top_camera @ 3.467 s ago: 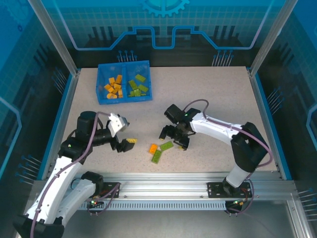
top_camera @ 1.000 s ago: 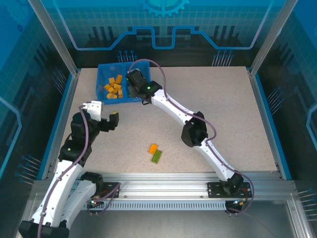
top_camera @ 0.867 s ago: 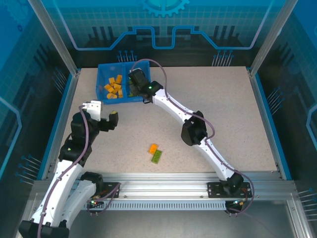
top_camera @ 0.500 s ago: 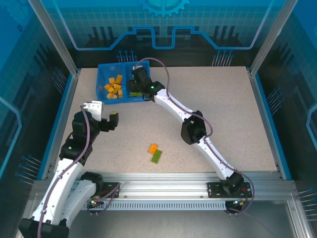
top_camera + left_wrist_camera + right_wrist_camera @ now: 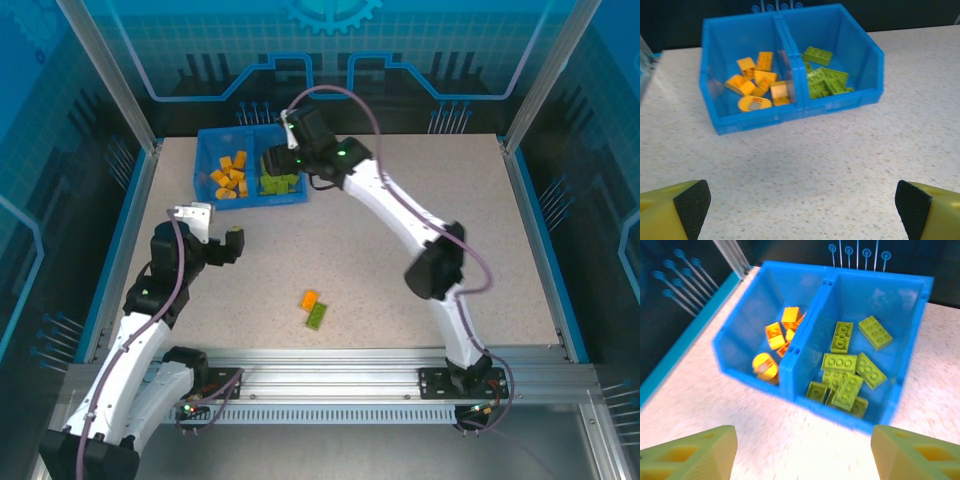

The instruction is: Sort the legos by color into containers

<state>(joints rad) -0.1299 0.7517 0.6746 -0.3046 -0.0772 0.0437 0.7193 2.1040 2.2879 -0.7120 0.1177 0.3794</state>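
**Top external.** Blue bin point(image 5: 250, 202) sits at the far left of the surface point(image 5: 450, 230). Orange legos point(image 5: 230, 175) are in the left compartment point(image 5: 213, 150), green legos point(image 5: 287, 183) in the right compartment point(image 5: 290, 135). The right end effector point(image 5: 280, 160) is over the right compartment; its spread cannot be told here. The left end effector point(image 5: 228, 245) is above bare surface, near the bin but apart from it. A loose orange lego point(image 5: 310, 298) and a loose green lego point(image 5: 317, 316) lie just beside each other at centre front.

**Left wrist.** The left end effector point(image 5: 802, 200) is spread wide, with nothing between its fingertips point(image 5: 692, 200). The bin point(image 5: 755, 117) is ahead, with orange legos point(image 5: 757, 82) on the left and green legos point(image 5: 827, 82) on the right.

**Right wrist.** The right end effector point(image 5: 802, 455) is spread wide and empty. The bin point(image 5: 840, 415) is ahead, with orange legos point(image 5: 782, 332) and green legos point(image 5: 850, 370) on either side of the divider.
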